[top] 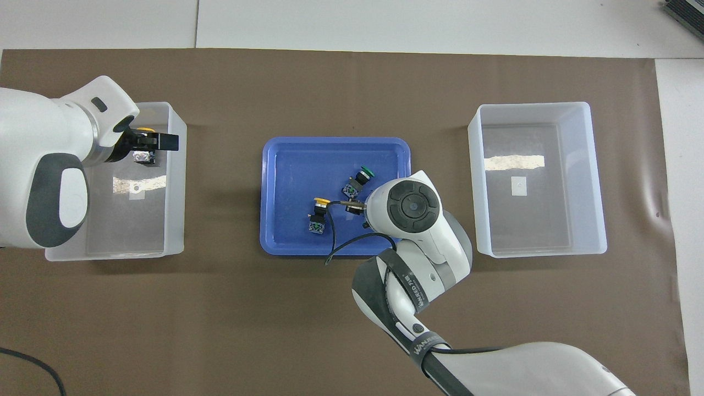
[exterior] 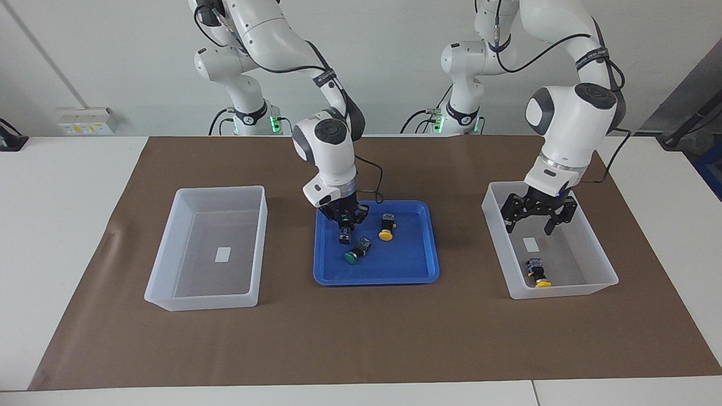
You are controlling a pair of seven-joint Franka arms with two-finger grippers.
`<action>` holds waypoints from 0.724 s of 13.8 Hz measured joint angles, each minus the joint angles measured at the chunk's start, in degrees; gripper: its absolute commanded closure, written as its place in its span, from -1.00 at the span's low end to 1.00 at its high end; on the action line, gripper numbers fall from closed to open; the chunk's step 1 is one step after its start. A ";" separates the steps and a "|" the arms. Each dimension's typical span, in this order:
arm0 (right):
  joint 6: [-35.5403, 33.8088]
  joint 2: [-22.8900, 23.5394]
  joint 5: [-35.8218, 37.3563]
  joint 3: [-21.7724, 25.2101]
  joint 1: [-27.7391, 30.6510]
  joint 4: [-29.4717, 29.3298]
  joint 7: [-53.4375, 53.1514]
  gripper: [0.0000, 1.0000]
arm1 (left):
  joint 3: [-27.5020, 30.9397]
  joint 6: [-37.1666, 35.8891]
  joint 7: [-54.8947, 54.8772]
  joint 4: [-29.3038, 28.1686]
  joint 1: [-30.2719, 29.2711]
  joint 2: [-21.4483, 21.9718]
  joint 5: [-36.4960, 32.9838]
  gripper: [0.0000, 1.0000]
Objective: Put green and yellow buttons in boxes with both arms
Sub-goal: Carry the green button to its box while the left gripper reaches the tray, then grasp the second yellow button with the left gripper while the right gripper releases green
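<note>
My right gripper (exterior: 345,224) is low in the blue tray (exterior: 395,266), shut on a green button (exterior: 345,237) held with its terminal end down and its cap mostly hidden. In the overhead view the wrist covers both. A second green button (exterior: 355,252) (top: 358,180) and a yellow button (exterior: 387,228) (top: 318,214) lie loose in the tray (top: 286,165). My left gripper (exterior: 533,221) (top: 144,142) is open and empty over the box (exterior: 606,276) (top: 176,165) at the left arm's end. Another yellow button (exterior: 538,273) (top: 144,157) lies in that box.
The second box (exterior: 259,242) (top: 476,181) stands at the right arm's end and holds only its white label (exterior: 223,254). All stand on a brown mat (exterior: 361,338) that covers most of the white table.
</note>
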State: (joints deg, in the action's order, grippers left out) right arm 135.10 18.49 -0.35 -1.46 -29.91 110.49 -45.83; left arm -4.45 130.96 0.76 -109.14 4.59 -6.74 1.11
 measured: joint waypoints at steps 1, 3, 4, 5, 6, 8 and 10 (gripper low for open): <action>-3.27 -1.88 0.00 0.16 0.87 -1.10 0.01 1.00 | -0.05 0.00 1.51 -0.04 1.59 -0.05 0.00 -1.00; -9.78 -6.64 0.02 0.34 3.85 -3.03 2.07 1.00 | -0.10 0.13 5.43 -0.25 5.04 -0.14 0.00 -1.00; -12.07 -8.99 0.03 0.41 5.83 -3.38 4.80 1.00 | -0.14 0.56 7.23 -0.64 6.81 -0.13 0.00 -1.00; -13.63 -11.03 0.06 0.48 8.55 -3.40 9.07 1.00 | -0.18 1.59 8.70 -1.43 8.62 -0.13 0.00 -1.00; -14.26 -12.09 0.09 0.53 11.56 -3.36 14.05 1.00 | -0.21 2.70 9.61 -2.45 10.15 -0.14 0.00 -1.00; -14.48 -12.36 0.08 0.65 18.18 -3.01 25.38 1.00 | -0.23 5.04 11.49 -4.66 12.97 -0.13 0.00 -1.00; -14.14 -11.72 0.08 0.74 23.84 -2.35 34.98 1.00 | -0.28 6.96 13.50 -6.25 15.53 -0.33 0.00 -1.00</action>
State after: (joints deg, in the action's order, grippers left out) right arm 120.96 6.77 -0.27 -0.73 -6.07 108.14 -10.86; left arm -4.73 137.92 14.26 -115.39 20.12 -7.07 1.11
